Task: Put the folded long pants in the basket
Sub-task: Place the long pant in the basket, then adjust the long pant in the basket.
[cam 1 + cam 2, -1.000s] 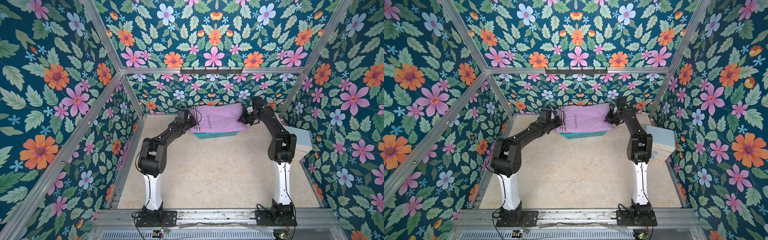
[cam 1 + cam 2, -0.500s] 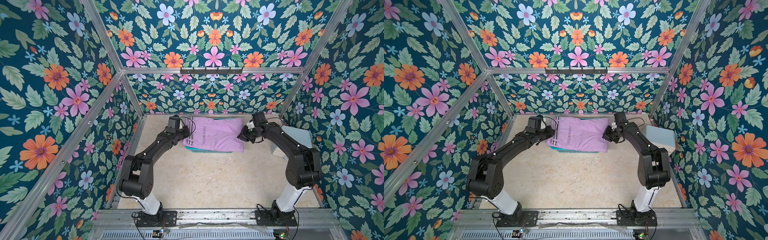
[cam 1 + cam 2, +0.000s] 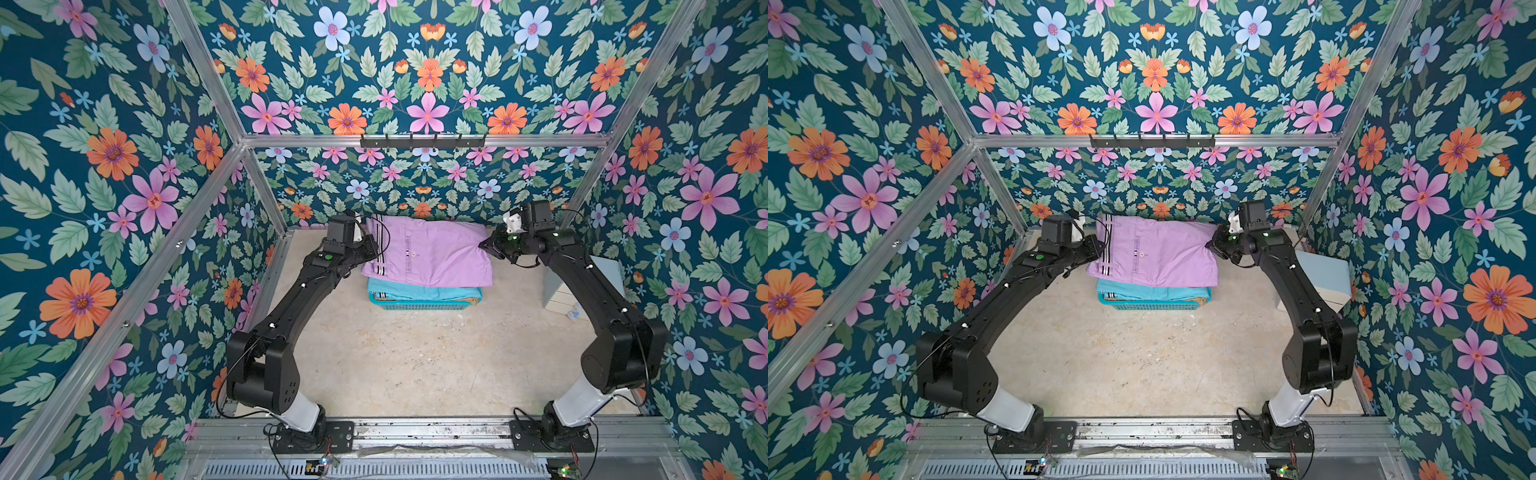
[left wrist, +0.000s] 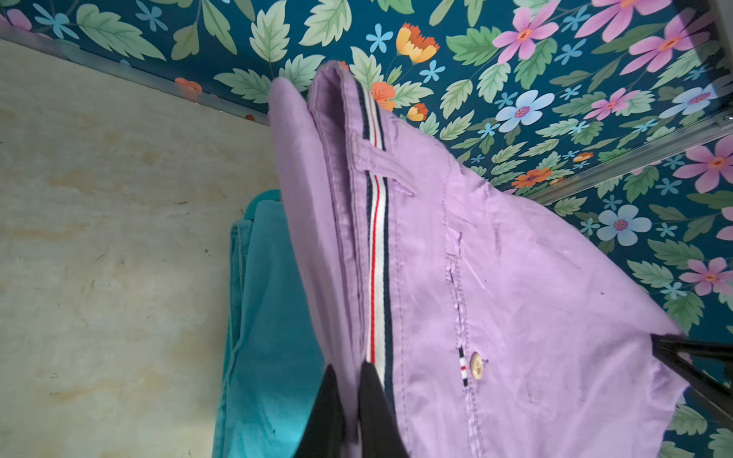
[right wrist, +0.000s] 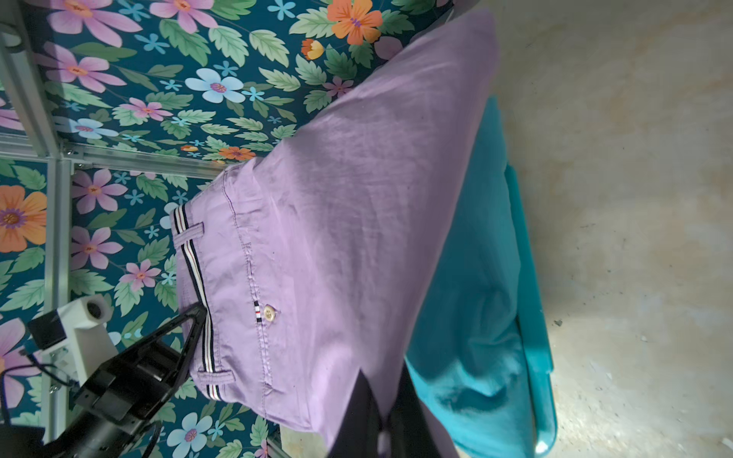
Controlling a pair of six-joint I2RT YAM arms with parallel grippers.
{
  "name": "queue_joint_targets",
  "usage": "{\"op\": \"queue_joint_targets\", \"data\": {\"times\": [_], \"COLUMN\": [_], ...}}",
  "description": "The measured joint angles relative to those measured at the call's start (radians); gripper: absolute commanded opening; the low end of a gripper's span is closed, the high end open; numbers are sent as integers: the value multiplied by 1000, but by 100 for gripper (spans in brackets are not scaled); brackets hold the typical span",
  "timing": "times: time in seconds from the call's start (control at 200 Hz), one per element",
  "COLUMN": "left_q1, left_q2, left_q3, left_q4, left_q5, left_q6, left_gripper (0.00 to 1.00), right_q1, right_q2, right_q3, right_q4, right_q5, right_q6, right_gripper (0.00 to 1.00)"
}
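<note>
Lilac pants: the folded lilac pants are held up between the two claws, spread flat over the basket near the far edge of the tabletop. Both wrist views show them raised, with the flowered wall behind their far side.

Left claw: the left claw is pinched narrow on the waistband end of the lilac pants. Its dark fingers grip right at the navy, white and red stripe.

Right claw: the right claw is clamped tight on the opposite end of the lilac pants, at the plain cloth edge.

Basket: the basket sits on the tabletop midway between the side edges, close to the far edge. Only its near mesh wall and a little of its rim show under the cloth.

Turquoise pants: the turquoise pants lie folded on top of the basket's load, directly below the lilac pants. Whether the two pairs touch I cannot tell.

Tan cloth: a thin strip of tan cloth peeks out under the turquoise pants at the basket's rim.

Drawer box: a pale-blue drawer box stands by the right edge of the tabletop, partly behind the right arm.
</note>
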Motion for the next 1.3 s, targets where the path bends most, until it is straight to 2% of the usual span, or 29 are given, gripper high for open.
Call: {"op": "queue_joint_targets", "data": {"times": [0.14,0.275,0.475,0.78,1.03,1.055,1.135,1.18,1.23,1.3], "left_q1": [0,1,1,10,19,20,21,21,23,27], "left_q2": [79,119,102,76,132,138,152,151,141,110], "left_q3": [-16,-77,-104,-17,-22,-25,-34,-43,-51,-57], "left_q4": [20,43,73,-34,-60,-60,-52,-48,-50,-68], "left_q5": [-9,-27,-31,24,23,21,8,-2,-19,-37], "left_q6": [0,-2,-4,-24,-22,-21,-14,-3,-4,-4], "left_gripper": [0,0,0,0,0,6,37,49,58,66], "right_q1": [0,-1,0,1,0,0,0,-1,-4,-16], "right_q2": [106,145,122,8,80,91,106,106,101,83], "right_q3": [28,-1,-90,-102,-151,-156,-167,-171,-171,-171], "right_q4": [-3,5,34,4,9,14,28,34,40,46], "right_q5": [2,9,8,-2,0,-1,-5,-7,-8,-15], "right_q6": [5,16,21,42,37,36,34,33,23,15], "right_gripper": [0,0,0,0,0,0,27,40,50,58]}}
